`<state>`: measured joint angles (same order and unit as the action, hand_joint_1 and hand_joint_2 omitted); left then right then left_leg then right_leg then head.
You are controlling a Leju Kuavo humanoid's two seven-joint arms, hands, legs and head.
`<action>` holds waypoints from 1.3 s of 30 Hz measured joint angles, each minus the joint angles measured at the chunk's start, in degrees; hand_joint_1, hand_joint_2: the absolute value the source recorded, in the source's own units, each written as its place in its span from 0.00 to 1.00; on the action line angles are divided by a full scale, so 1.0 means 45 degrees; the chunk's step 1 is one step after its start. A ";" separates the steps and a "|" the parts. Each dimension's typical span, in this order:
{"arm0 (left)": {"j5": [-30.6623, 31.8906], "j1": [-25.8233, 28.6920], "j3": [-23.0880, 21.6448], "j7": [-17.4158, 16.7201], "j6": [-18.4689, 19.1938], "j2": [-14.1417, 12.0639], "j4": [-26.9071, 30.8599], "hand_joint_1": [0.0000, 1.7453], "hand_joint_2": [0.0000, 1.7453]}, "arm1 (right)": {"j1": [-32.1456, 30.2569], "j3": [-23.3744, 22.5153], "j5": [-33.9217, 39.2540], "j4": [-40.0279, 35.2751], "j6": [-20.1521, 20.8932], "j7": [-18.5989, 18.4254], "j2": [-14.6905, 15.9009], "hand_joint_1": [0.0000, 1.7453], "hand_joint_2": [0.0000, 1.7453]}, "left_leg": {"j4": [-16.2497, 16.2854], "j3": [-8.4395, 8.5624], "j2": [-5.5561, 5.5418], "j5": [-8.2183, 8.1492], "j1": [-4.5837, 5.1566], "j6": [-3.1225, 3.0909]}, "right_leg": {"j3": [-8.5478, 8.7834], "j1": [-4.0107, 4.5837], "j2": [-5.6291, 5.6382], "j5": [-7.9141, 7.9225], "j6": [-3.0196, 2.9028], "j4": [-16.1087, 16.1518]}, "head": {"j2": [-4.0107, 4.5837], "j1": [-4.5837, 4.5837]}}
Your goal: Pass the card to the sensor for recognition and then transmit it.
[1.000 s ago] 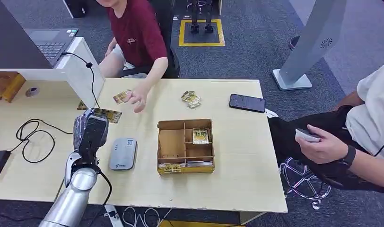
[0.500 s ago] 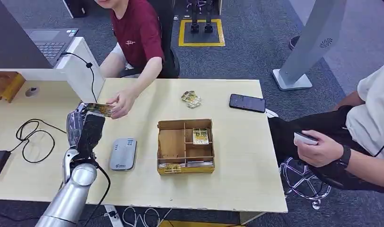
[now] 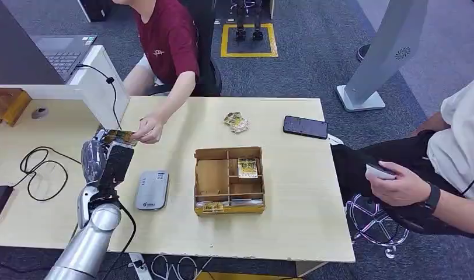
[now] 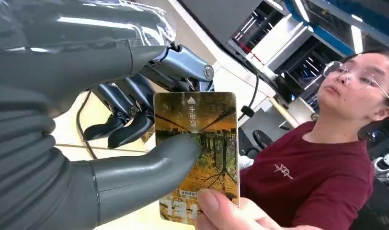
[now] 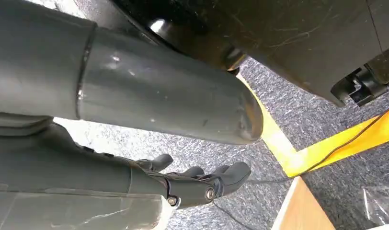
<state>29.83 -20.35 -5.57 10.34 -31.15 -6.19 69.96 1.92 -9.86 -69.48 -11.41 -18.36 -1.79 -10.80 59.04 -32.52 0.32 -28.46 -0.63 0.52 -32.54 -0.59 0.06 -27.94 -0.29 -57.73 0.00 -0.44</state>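
1. Left hand (image 4: 111, 143), grey, many-fingered: raised over the left part of the pale wooden table (image 3: 293, 227). The thick thumb presses the face of the card against the darker fingers (image 4: 130, 124) behind it; a pinch, as the left wrist view shows it.
2. Card (image 4: 197, 148), flat rectangle printed with an orange-and-green forest scene: upright between thumb and fingers, at the tip of the left hand, far of the reader. Its free end is also pinched by a person's hand (image 3: 148, 129), belonging to the person in the dark red shirt seated at the far side.
3. Right hand (image 5: 197, 182), grey: hangs beside the body over grey carpet, holding nothing, fingers apart and lightly curved.
4. Card reader (image 3: 152, 189), grey, rounded, flat: lies on the table just right of the left forearm, left of the box.
5. Compartmented cardboard box (image 3: 229, 181): mid-table, some cards in its cells.
6. Step in hand, as judged: handover of the card to the person, with both parties gripping it.
7. Next move, as judged: the left hand must open and let the person take the card away.
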 joint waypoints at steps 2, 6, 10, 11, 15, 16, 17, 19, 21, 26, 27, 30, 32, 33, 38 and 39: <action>0.0000 0.0000 0.0000 0.0005 -0.0005 0.0000 -0.0024 1.00 1.00 | -0.0001 0.0000 0.0000 0.0000 0.0000 0.0000 0.0000 0.00 0.00 | 0.0000 0.0000 0.0000 0.0000 0.0000 0.0000 | 0.0000 0.0000 0.0000 0.0000 0.0000 0.0000 | 0.0000 0.0000; 0.0000 0.0003 0.0000 0.0010 -0.0005 0.0000 -0.0068 1.00 1.00 | -0.0001 0.0000 0.0000 0.0000 0.0000 0.0000 0.0000 0.00 0.00 | 0.0000 0.0000 0.0000 0.0000 0.0000 0.0000 | 0.0000 0.0000 0.0000 0.0000 0.0000 0.0000 | 0.0000 0.0000; -0.0020 0.0010 0.0000 0.0151 0.0005 0.0000 -0.0068 0.00 1.00 | -0.0001 0.0000 0.0000 0.0000 0.0005 0.0010 0.0000 0.00 0.00 | 0.0000 -0.0001 0.0000 0.0000 0.0000 0.0000 | 0.0000 0.0000 0.0000 0.0000 0.0000 0.0000 | 0.0000 0.0000; -0.0117 0.0019 0.0000 0.0253 0.0024 -0.0005 -0.0068 0.00 1.00 | -0.0001 0.0005 0.0024 0.0000 0.0010 0.0024 0.0000 0.00 0.00 | 0.0000 -0.0001 0.0000 0.0000 0.0000 0.0000 | 0.0000 0.0000 0.0000 0.0000 0.0000 0.0000 | 0.0000 0.0000; -0.0364 0.0052 0.0005 0.0418 0.0164 0.0000 -0.0068 0.00 1.00 | -0.0002 0.0015 0.0073 0.0000 -0.0005 0.0107 0.0000 0.00 0.00 | 0.0000 0.0000 -0.0001 0.0000 0.0000 0.0000 | 0.0000 0.0000 0.0000 0.0000 0.0000 0.0000 | 0.0000 0.0000; -0.0403 0.0052 0.0010 0.0413 0.0233 0.0000 -0.0068 0.00 1.00 | -0.0003 0.0015 0.0136 0.0000 -0.0020 0.0117 0.0000 0.00 0.00 | 0.0000 0.0000 0.0000 0.0000 0.0000 0.0000 | 0.0000 0.0000 -0.0001 0.0000 0.0000 0.0000 | 0.0005 0.0000; -0.0418 0.0053 0.0010 0.0398 0.0253 0.0000 -0.0068 0.00 1.00 | -0.0004 0.0015 0.0179 0.0000 -0.0039 0.0121 0.0000 0.00 0.00 | 0.0000 0.0000 0.0000 0.0000 0.0000 0.0000 | 0.0000 0.0000 0.0000 0.0000 0.0000 0.0000 | 0.0000 0.0000; -0.0355 0.0054 0.0010 0.0258 0.0296 0.0004 -0.0068 0.00 1.00 | -0.0006 0.0015 0.0228 0.0000 -0.0058 0.0121 0.0000 0.00 0.00 | 0.0000 0.0000 0.0000 0.0000 0.0000 0.0000 | 0.0000 0.0000 0.0000 0.0000 0.0000 0.0000 | 0.0000 0.0000; -0.0397 0.0058 0.0010 0.0209 0.0417 0.0000 -0.0068 0.00 1.00 | -0.0008 0.0024 0.0228 0.0000 -0.0078 0.0117 0.0000 0.00 0.00 | 0.0000 0.0000 0.0000 0.0000 0.0000 0.0000 | 0.0000 0.0000 0.0000 0.0000 0.0000 0.0000 | 0.0000 0.0000; -0.1544 0.0511 0.0000 0.0582 0.2132 -0.0292 0.0523 0.00 1.00 | -0.0055 0.0024 0.0447 0.0000 -0.0194 0.0155 0.0000 0.00 0.00 | 0.0000 0.0001 0.0011 -0.0001 -0.0001 0.0001 | -0.0005 0.0000 0.0019 -0.0001 0.0000 -0.0001 | 0.0000 0.0000; -0.1651 0.0636 0.0000 0.0650 0.2267 -0.0369 0.0742 0.00 1.00 | -0.0077 0.0024 0.0452 0.0000 -0.0194 0.0155 0.0005 0.00 0.00 | 0.0000 -0.0001 0.0007 -0.0001 -0.0001 0.0001 | -0.0005 0.0001 0.0017 -0.0002 0.0001 -0.0001 | 0.0000 0.0000; -0.1758 0.1002 0.0000 0.0772 0.2569 -0.0588 0.1488 0.00 1.00 | -0.0107 0.0029 0.0485 0.0005 -0.0218 0.0160 0.0005 0.00 0.00 | -0.0001 -0.0002 0.0004 -0.0003 -0.0001 0.0002 | -0.0007 0.0001 0.0015 -0.0004 0.0000 0.0000 | 0.0000 -0.0004; -0.1792 0.1140 0.0000 0.0777 0.2633 -0.0675 0.1807 0.00 1.00 | -0.0112 0.0029 0.0491 0.0005 -0.0219 0.0160 0.0005 0.00 0.00 | -0.0001 -0.0002 0.0003 -0.0002 -0.0001 0.0002 | -0.0007 0.0001 0.0012 -0.0004 0.0000 0.0000 | 0.0000 0.0000; -0.1792 0.1187 0.0000 0.0777 0.2642 -0.0714 0.1929 0.00 1.00 | -0.0117 0.0029 0.0491 0.0005 -0.0233 0.0160 0.0005 0.00 0.00 | -0.0001 -0.0002 0.0004 -0.0002 -0.0001 0.0001 | -0.0006 0.0001 0.0012 -0.0004 0.0000 0.0000 | 0.0000 -0.0005; -0.1578 0.1454 0.0000 0.0996 0.2686 -0.0894 0.2444 0.00 1.00 | -0.0137 0.0029 0.0530 0.0005 -0.0316 0.0219 0.0005 0.00 0.00 | -0.0001 -0.0002 0.0006 -0.0001 -0.0001 0.0001 | -0.0002 0.0001 0.0011 -0.0001 0.0001 -0.0001 | 0.0000 0.0000; -0.1549 0.1610 0.0000 0.1222 0.2749 -0.0981 0.2638 0.00 1.00 | -0.0139 0.0029 0.0563 0.0005 -0.0330 0.0248 0.0005 0.00 0.00 | -0.0001 -0.0002 0.0008 -0.0002 -0.0001 0.0001 | -0.0001 0.0000 0.0014 -0.0001 0.0001 -0.0002 | 0.0000 -0.0005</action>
<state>22.86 -13.11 -5.57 15.84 -18.77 -10.60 81.84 1.29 -9.73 -66.95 -11.39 -19.85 -0.68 -10.78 59.04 -32.53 0.36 -28.47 -0.64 0.53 -32.54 -0.59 0.13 -27.94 -0.28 -57.74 0.00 -0.46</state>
